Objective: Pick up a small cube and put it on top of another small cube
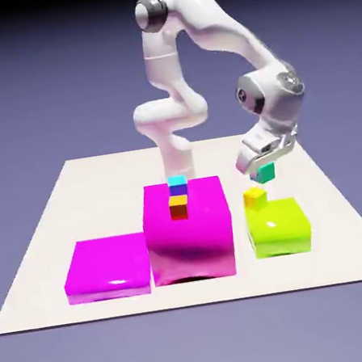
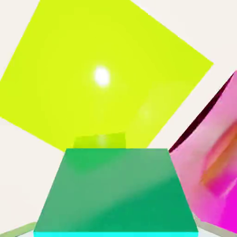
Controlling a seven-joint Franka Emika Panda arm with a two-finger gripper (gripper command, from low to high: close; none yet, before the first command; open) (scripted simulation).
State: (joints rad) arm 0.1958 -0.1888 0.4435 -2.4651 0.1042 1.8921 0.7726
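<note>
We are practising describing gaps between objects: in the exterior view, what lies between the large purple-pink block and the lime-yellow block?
Only a bare strip of the pale table, as the exterior view shows.

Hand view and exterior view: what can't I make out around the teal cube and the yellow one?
- Hand view: the fingers' contact with the teal cube, hidden by the cube and the bottom edge.
- Hand view: whatever lies directly behind the teal cube, which blocks it.
- Exterior view: whether the yellow cube touches the lime-yellow block; too small.
</note>
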